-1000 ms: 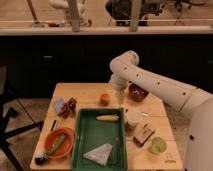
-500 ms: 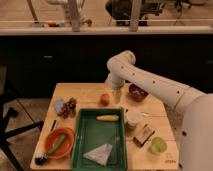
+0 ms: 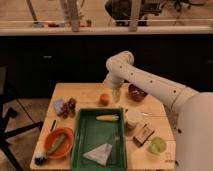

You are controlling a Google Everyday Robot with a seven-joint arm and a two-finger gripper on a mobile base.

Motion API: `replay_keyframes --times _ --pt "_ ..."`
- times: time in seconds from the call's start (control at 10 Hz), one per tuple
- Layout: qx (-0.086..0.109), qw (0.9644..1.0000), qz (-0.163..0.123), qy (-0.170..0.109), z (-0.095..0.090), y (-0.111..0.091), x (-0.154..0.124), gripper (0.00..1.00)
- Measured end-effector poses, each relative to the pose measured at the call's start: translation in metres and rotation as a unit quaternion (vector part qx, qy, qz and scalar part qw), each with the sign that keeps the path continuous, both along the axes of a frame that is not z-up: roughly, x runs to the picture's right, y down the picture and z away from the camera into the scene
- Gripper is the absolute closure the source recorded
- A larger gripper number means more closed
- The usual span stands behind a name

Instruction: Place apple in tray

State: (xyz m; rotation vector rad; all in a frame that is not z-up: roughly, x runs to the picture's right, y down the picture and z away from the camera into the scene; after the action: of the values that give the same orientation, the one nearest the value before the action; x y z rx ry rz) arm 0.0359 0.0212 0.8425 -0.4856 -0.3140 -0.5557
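Observation:
The apple (image 3: 104, 98) is a small orange-red fruit resting on the wooden table, just beyond the far rim of the green tray (image 3: 83, 135). The tray lies at the table's front middle and holds a corn cob (image 3: 108, 118) and a pale folded cloth (image 3: 99, 153). My gripper (image 3: 116, 94) hangs from the white arm just right of the apple, well above the table, apart from the fruit.
A dark maroon bowl (image 3: 136, 92) stands at the back right. Grapes (image 3: 68, 106) lie at the left. An orange bowl (image 3: 58, 142) with a green vegetable sits front left. A white cup (image 3: 132, 118), a brown packet (image 3: 143, 134) and a pale green round object (image 3: 158, 145) lie to the right.
The arm has moved slightly left, bringing my gripper a little closer to the apple. The apple has not moved.

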Motion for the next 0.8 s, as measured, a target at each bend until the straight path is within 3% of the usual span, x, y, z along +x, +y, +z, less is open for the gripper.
replay_keyframes --times 0.2,0.5,0.6,0.8 --pt "-0.002 0.998 -0.055 -0.032 0.01 0.003 -0.004 0.2" --pt "-0.004 0.9894 -0.123 -0.078 0.021 0.005 -0.004 0.2" --pt "-0.001 0.9829 -0.154 -0.101 0.027 0.005 -0.004 0.2" --pt "0.007 0.9734 -0.189 -0.129 0.035 0.007 -0.004 0.2"
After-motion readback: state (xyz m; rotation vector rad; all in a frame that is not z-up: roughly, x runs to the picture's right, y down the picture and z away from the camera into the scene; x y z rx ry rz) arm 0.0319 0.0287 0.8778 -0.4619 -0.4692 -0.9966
